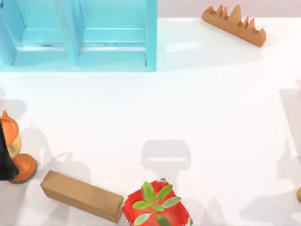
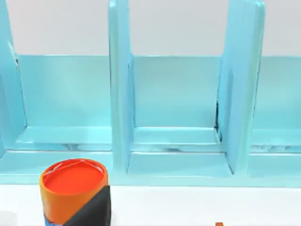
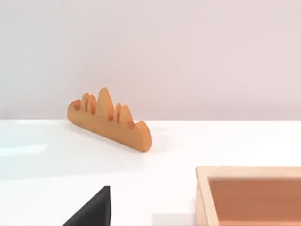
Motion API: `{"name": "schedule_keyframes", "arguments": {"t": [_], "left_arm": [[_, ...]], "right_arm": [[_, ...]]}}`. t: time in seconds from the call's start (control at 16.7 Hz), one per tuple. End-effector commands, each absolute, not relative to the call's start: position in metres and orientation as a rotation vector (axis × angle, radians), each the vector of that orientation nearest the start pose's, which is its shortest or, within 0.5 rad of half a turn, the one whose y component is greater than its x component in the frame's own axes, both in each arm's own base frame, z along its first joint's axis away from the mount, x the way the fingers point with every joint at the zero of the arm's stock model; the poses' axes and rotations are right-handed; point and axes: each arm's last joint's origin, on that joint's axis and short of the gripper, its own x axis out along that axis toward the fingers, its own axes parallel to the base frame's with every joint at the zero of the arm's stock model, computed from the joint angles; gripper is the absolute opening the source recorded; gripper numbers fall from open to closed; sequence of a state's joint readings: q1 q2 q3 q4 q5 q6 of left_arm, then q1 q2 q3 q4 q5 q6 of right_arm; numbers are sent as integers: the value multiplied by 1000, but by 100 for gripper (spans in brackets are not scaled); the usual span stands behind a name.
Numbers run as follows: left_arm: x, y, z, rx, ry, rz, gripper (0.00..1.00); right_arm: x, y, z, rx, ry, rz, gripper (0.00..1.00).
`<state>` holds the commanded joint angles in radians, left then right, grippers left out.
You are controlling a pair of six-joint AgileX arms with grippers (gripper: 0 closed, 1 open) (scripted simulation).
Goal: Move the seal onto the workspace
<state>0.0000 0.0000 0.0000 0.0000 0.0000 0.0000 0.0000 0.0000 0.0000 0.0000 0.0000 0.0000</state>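
White, glossy desk spreads before the light blue shelf cabinet. Our left tool hangs well out from that cabinet, apparently gripping the seal, presumably to set it down; how far it is open we cannot tell. Right arm sits parked.

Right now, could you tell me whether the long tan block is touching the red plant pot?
Cannot tell. In the top view the tan block ends right at the red pot, but no gap or contact shows plainly.
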Motion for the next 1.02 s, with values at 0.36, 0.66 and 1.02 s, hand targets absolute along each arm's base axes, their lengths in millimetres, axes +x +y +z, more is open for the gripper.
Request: {"name": "schedule_keyframes", "arguments": {"t": [0.36,0.66,1.02], "left_arm": [[106,-1,160,0,0,0,100],[106,-1,160,0,0,0,100],[106,-1,160,0,0,0,100]], "right_arm": [[107,-6,177,-40,105,-40,100],[127,-21,221,-119,452,-122,100],[193,-66,255,-131,1025,-139,100]]}}
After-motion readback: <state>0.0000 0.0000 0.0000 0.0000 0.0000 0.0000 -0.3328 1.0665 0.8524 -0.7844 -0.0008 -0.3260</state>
